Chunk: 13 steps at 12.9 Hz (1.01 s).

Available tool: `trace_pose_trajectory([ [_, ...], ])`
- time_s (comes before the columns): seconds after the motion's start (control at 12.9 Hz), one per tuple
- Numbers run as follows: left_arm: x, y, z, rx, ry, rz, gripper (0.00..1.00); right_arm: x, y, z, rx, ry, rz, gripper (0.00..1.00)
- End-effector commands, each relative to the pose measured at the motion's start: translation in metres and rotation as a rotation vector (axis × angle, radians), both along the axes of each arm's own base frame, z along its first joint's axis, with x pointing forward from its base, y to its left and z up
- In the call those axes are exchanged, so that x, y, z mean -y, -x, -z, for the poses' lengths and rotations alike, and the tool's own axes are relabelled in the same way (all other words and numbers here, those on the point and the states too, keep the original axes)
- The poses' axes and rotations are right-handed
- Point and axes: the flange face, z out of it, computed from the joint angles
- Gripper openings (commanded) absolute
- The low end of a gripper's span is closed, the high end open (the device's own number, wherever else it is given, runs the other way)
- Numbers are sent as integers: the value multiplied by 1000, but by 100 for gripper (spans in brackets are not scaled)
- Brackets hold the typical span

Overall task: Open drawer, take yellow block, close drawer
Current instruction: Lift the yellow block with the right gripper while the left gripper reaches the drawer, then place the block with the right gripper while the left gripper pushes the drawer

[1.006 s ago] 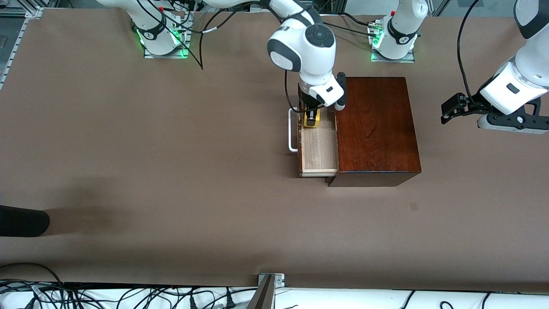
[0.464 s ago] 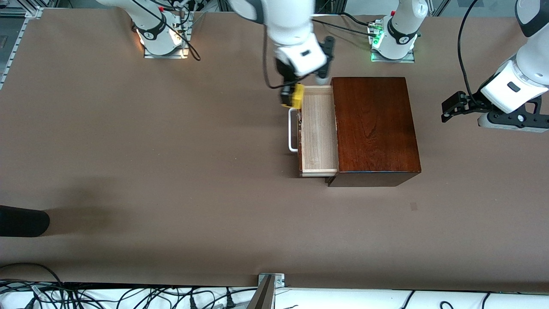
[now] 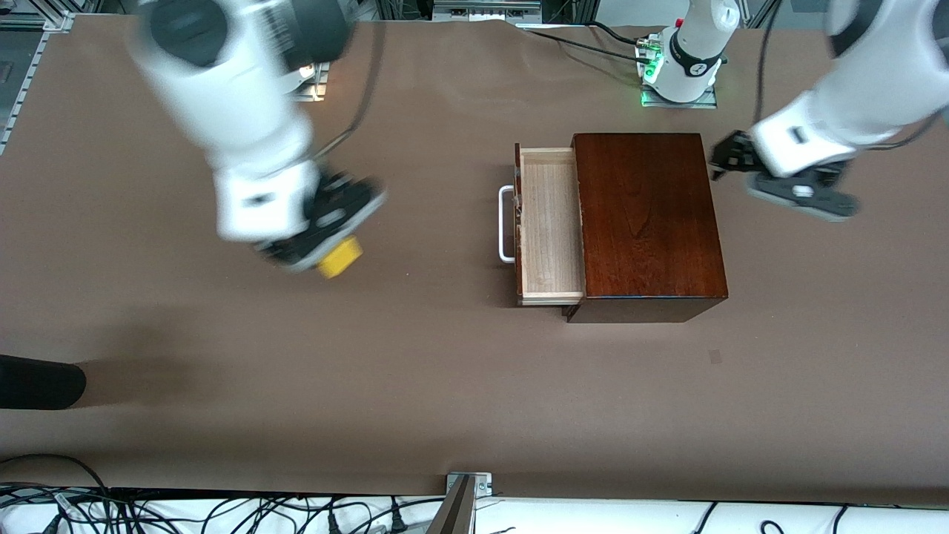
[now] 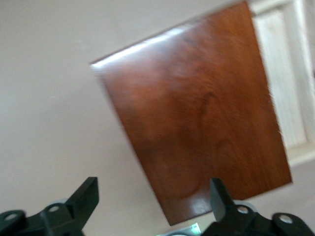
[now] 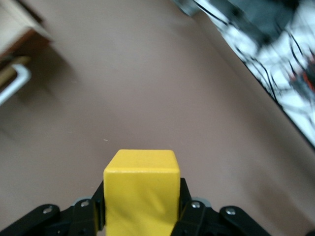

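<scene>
The yellow block [image 3: 341,257] hangs over bare table toward the right arm's end, well away from the box, with my right gripper [image 3: 328,256] shut on it. In the right wrist view the yellow block [image 5: 141,189] fills the gap between the black fingers [image 5: 189,204]. The drawer [image 3: 549,230] stands pulled out of the dark wooden box [image 3: 649,222], its pale inside bare and its white handle [image 3: 506,225] facing the right arm's end. My left gripper [image 3: 726,157] hovers open by the box's edge at the left arm's end. The left wrist view looks down on the box [image 4: 197,128] and drawer [image 4: 283,73].
A black rounded object [image 3: 37,382] pokes in at the table's edge near the front camera, at the right arm's end. Cables [image 3: 222,512] and a metal bracket [image 3: 467,486] run along the front edge. The arm bases [image 3: 678,67] stand at the top.
The right gripper lifted the yellow block out of the drawer and carried it out over the table toward the right arm's end. The left gripper moved closer to the box.
</scene>
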Motion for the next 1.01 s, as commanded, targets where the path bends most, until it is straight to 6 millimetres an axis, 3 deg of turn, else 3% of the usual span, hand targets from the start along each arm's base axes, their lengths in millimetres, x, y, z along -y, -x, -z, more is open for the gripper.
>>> trace_pose_trajectory([
  [0.0,62,5,31,-103,95,153,100,89,-30,51,-37,-48,180,0],
  [0.08,103,15,39,-129,127,196,100,117,-32,78,-54,-51,235,0],
  [0.23,194,24,59,-186,187,289,100,158,-17,131,-105,-53,314,0],
  [0.39,267,25,76,-204,241,393,100,192,-5,187,-126,-60,391,0],
  [0.62,325,28,124,-181,309,515,100,212,18,267,-81,-92,464,0],
  [0.93,377,41,169,-13,329,936,100,215,48,336,-73,-110,551,0],
])
